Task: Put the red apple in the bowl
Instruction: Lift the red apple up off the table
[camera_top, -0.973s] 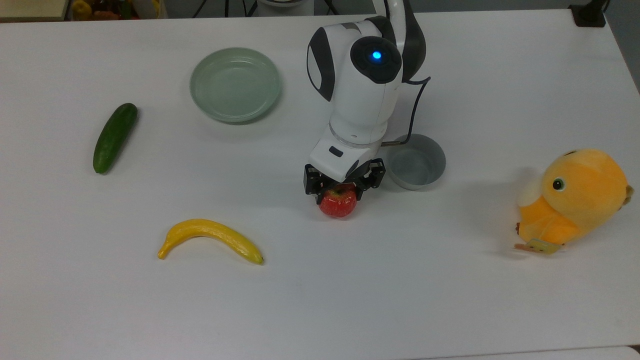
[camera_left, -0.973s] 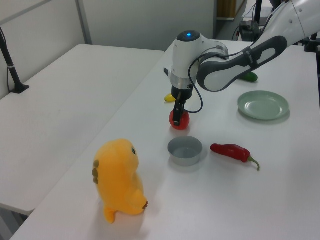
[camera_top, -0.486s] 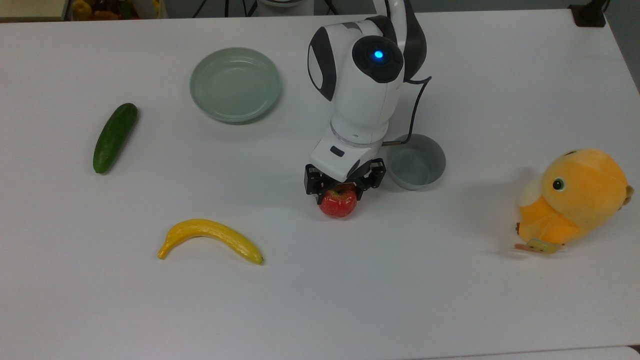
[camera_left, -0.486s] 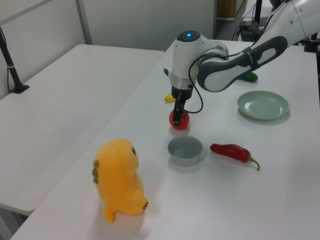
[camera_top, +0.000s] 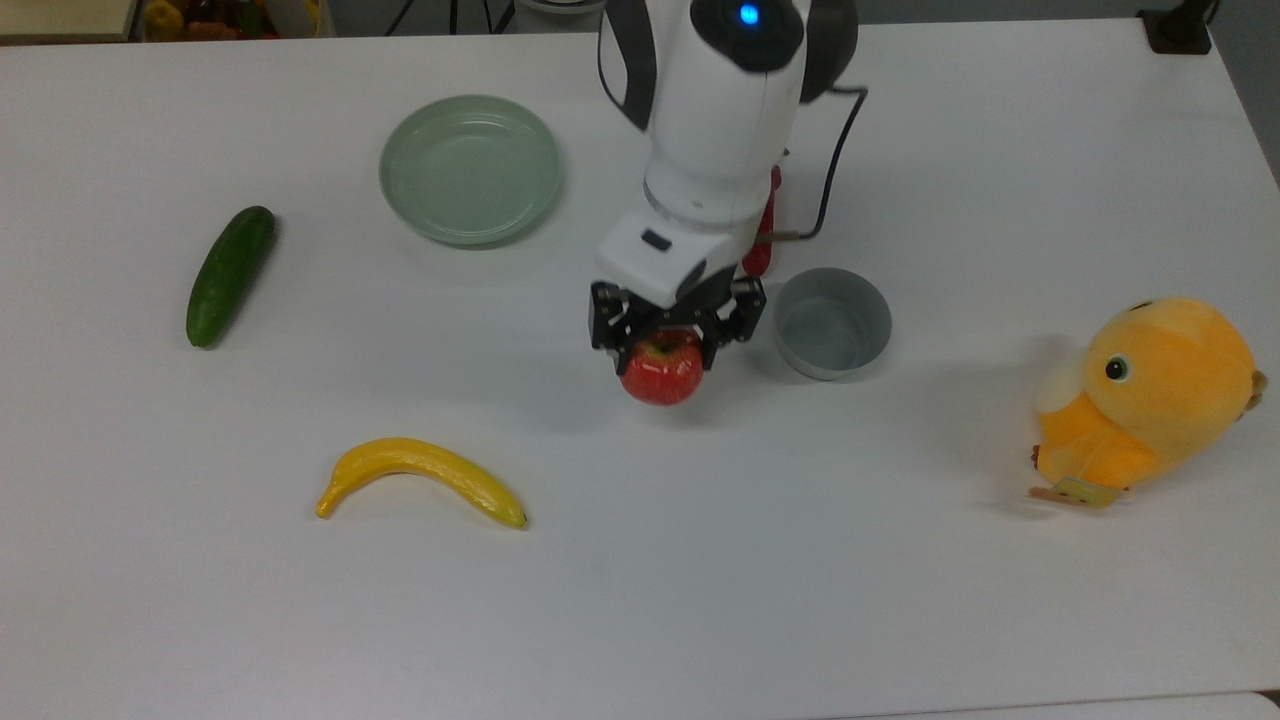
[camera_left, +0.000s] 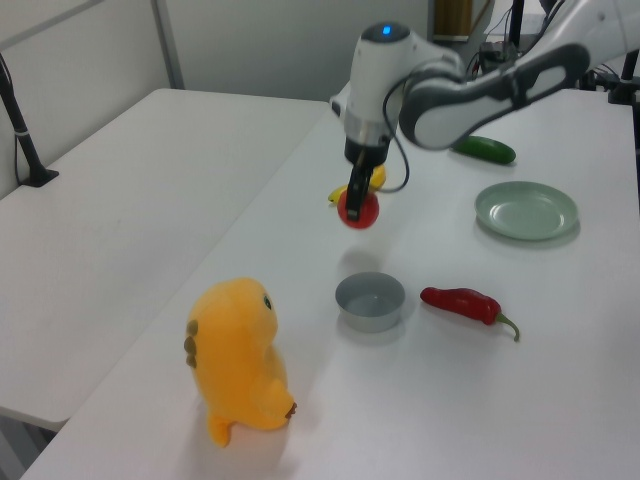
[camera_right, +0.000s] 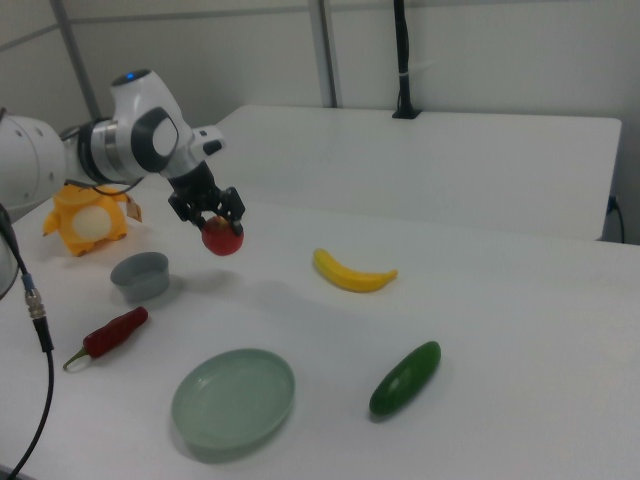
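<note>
At the top view's far left, a green cucumber (camera_top: 230, 276) was seen lying on the white counter (camera_top: 900, 600), with a pale green dish (camera_top: 470, 169) farther along and a yellow banana (camera_top: 420, 478) nearer the lower edge. Near the middle, the gripper (camera_top: 662, 338) was seen pinching the red apple (camera_top: 661, 369) between its fingers, the apple being held clear of the counter, as was shown in the left view (camera_left: 357, 208) by the shadow below it. Just to the top view's right of the apple, the grey bowl (camera_top: 832, 322) was seen standing apart from it. A red chili pepper (camera_top: 766, 232) was partly hidden behind the arm. At the far right, an orange plush toy (camera_top: 1145, 400) was seen resting.
</note>
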